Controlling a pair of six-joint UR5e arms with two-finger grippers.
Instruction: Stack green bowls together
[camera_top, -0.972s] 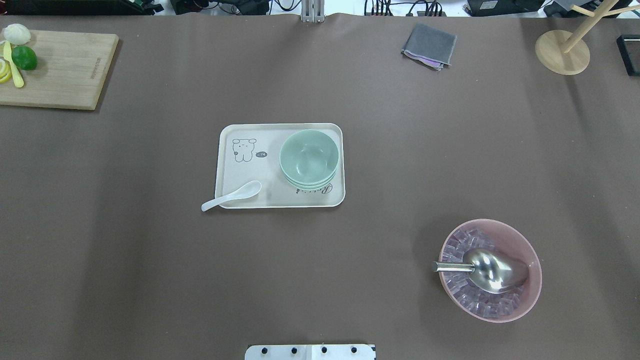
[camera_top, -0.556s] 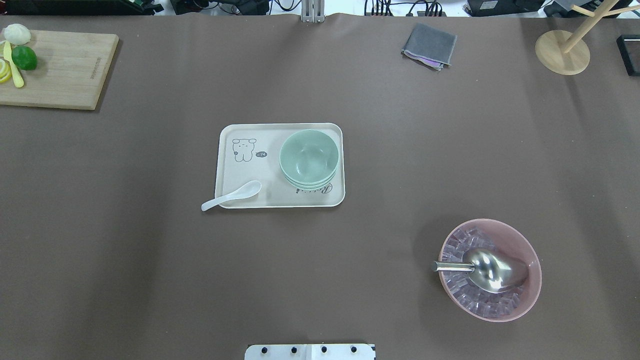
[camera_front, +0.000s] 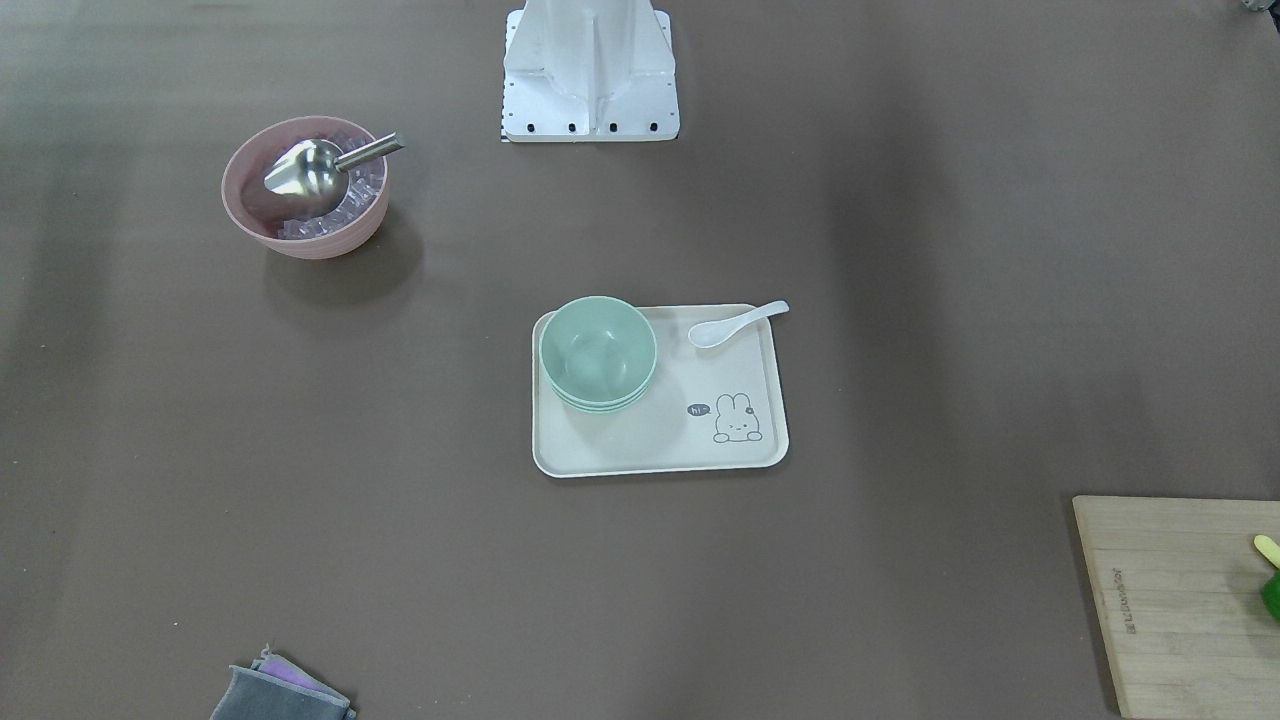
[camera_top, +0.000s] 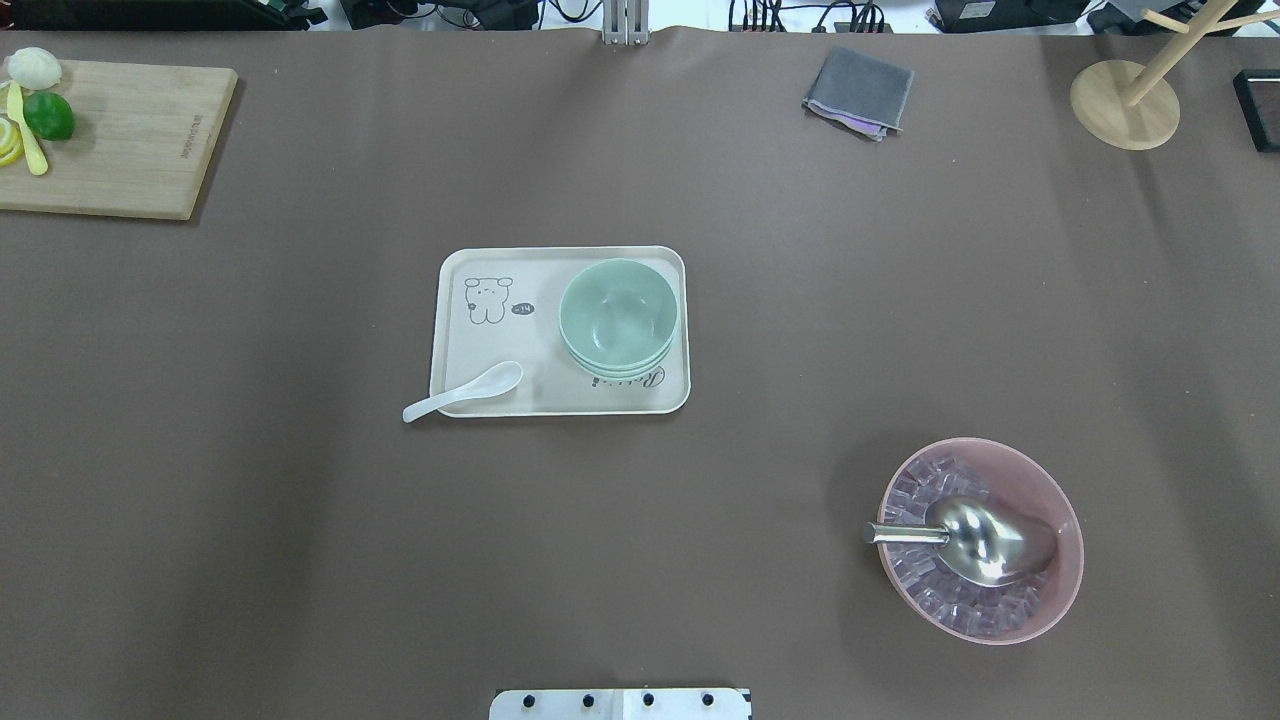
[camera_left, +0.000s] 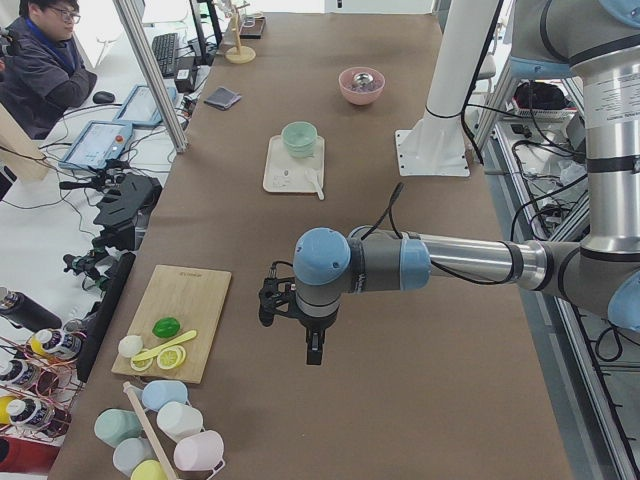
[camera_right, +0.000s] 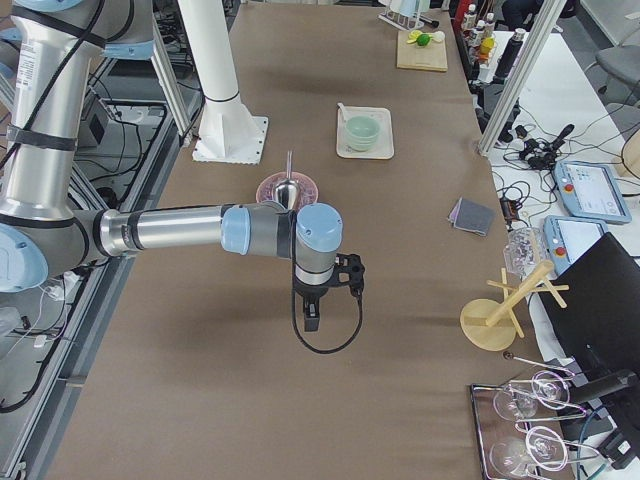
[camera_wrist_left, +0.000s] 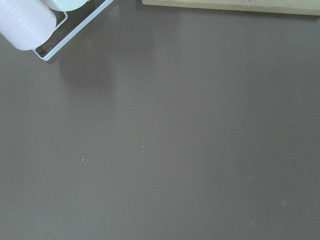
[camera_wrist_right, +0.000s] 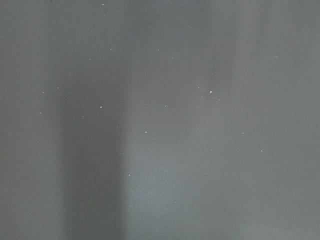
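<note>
The three green bowls (camera_top: 618, 315) sit nested in one stack on the right part of a cream tray (camera_top: 470, 340); the stack also shows in the front view (camera_front: 598, 352) and both side views (camera_left: 298, 137) (camera_right: 362, 131). Neither gripper is near it. The left gripper (camera_left: 313, 350) hangs over bare table near the cutting board at the table's left end, and the right gripper (camera_right: 311, 320) hangs over bare table at the right end. Both show only in the side views, so I cannot tell whether they are open or shut. The right wrist view shows only bare tabletop; the left one also shows cups in a rack and the cutting board's edge.
A white spoon (camera_top: 465, 392) lies on the tray's near left corner. A pink bowl (camera_top: 1068, 540) with ice cubes and a metal scoop (camera_top: 985, 540) stands near right. A cutting board (camera_top: 120, 140) with lime and lemon lies far left, a grey cloth (camera_top: 858, 92) and a wooden stand (camera_top: 1125, 105) far right.
</note>
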